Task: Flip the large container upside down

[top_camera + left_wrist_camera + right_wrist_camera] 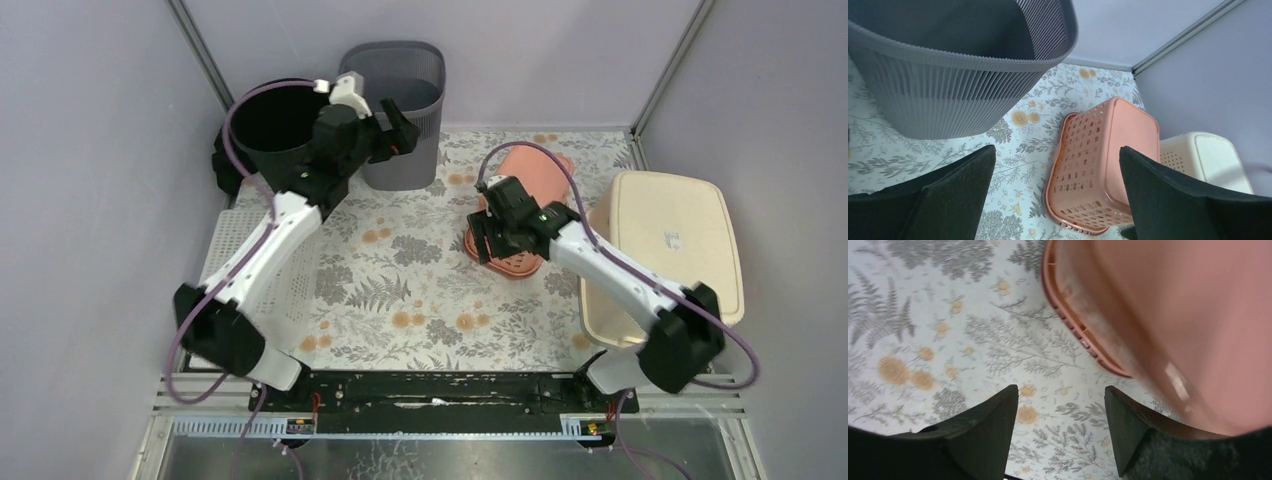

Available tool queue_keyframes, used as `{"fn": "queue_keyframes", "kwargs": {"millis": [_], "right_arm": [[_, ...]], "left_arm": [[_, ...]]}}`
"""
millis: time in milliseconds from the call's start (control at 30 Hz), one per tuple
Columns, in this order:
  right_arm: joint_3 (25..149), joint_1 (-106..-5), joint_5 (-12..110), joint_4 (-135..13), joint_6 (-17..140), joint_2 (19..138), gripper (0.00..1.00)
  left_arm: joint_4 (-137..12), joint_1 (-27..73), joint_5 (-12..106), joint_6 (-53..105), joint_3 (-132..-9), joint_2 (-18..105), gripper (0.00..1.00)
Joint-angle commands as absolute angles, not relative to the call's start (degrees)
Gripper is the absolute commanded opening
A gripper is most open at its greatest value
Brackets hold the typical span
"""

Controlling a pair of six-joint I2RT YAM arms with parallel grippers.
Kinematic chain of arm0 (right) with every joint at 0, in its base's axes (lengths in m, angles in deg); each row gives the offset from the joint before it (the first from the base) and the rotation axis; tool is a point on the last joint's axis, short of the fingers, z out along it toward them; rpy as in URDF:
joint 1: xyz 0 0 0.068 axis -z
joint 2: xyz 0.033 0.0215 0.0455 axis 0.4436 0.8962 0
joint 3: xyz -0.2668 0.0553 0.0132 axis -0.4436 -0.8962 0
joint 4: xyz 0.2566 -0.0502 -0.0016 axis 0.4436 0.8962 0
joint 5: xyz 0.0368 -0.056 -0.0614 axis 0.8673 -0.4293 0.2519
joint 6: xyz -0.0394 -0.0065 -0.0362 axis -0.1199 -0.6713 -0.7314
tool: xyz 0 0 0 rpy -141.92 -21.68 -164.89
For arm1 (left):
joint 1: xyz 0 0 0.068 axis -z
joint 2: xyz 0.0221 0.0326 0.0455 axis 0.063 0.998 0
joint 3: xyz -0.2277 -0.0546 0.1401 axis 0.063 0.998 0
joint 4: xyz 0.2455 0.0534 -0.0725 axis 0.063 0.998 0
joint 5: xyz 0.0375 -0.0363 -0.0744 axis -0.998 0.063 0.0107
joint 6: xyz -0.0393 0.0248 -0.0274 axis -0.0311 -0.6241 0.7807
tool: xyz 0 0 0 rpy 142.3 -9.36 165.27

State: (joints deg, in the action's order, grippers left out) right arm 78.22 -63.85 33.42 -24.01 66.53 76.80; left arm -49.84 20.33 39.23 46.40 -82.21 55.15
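Item: left arm (265, 250). You are extending it far forward from its base, elbow low on the left side, forearm rising to a wrist that is turning rightward.
Item: left pincer (1056, 150). You are holding its jaws wide apart, both dark fingers (948, 195) showing in the wrist view.
Item: right arm (610, 270). You are angling it forward and leftward, wrist tipping down.
Item: right pincer (1059, 391). You are holding its jaws parted and pointing downward.

Robot test booth, plain lilac wall panels (80, 150) stood in metal posts (203, 55), a floral tablecloth (420, 300) covered the bench, a black mounting rail (430, 388) ran along the near edge.
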Motion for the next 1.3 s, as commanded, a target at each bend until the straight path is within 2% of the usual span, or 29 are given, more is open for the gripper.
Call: {"fn": "queue_keyframes", "kwargs": {"millis": [0,167,533,700,800,900,1033,1200,1267], "right_arm": [[85.5,-56.6,36.5,-25.7,63.3,87.0,0.70],[99.6,-50.0,38.0,-25.4,64.0,101.1,0.67],[142.5,-41.4,43.2,-18.5,66.9,128.8,0.65],[141.0,-41.1,53.2,-32.0,64.2,125.5,0.67],[152.5,-39.6,50.1,-31.1,63.9,131.3,0.69],[161.7,-35.9,51.9,-31.4,68.6,137.5,0.69],[152.6,-31.7,51.0,-41.4,72.6,136.3,0.71],[159.6,-27.9,49.0,-34.4,73.9,142.1,0.72],[155.9,-26.6,47.2,-33.6,74.4,141.1,0.72]], "left_arm": [[-44.4,20.3,35.6,44.3,-78.4,49.4,1.00],[-42.1,18.9,35.2,43.2,-77.7,46.3,1.00],[-39.9,16.1,37.1,43.3,-80.9,49.4,1.00],[-39.6,15.8,38.3,43.6,-81.1,49.5,1.00],[-39.0,15.8,39.7,44.3,-81.2,49.3,1.00],[-38.0,15.8,40.2,44.4,-80.9,48.5,1.00],[-36.5,15.8,39.7,43.4,-81.3,48.1,1.00],[-35.8,15.8,40.1,42.8,-82.7,49.1,1.00],[-36.0,15.8,40.4,43.0,-82.9,49.4,1.00]]}}
